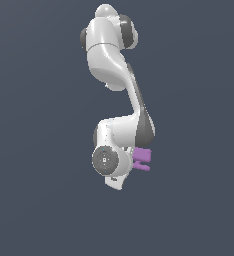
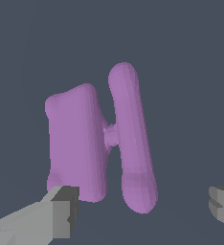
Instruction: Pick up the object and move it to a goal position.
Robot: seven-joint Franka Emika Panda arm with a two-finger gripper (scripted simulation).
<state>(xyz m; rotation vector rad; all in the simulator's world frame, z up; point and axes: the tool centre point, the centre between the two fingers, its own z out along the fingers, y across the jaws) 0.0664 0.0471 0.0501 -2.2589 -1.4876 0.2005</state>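
the end effector is hanging with its two grey fingers spread wide and gripping nothing. the purple object, a flat block joined by a short stem to a thin bar, is lying between and beyond them, untouched. in the exterior view it is showing just beside the arm's wrist, on the exterior view's right.

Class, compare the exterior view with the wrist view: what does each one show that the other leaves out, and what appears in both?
Only the exterior view shows the whole white arm, which hides part of the purple piece. Only the wrist view shows the gripper with its two grey fingertips set wide apart, plus the piece's full shape: a flat block, a short stem and a thin bar. Both show the purple piece against a plain dark grey background.
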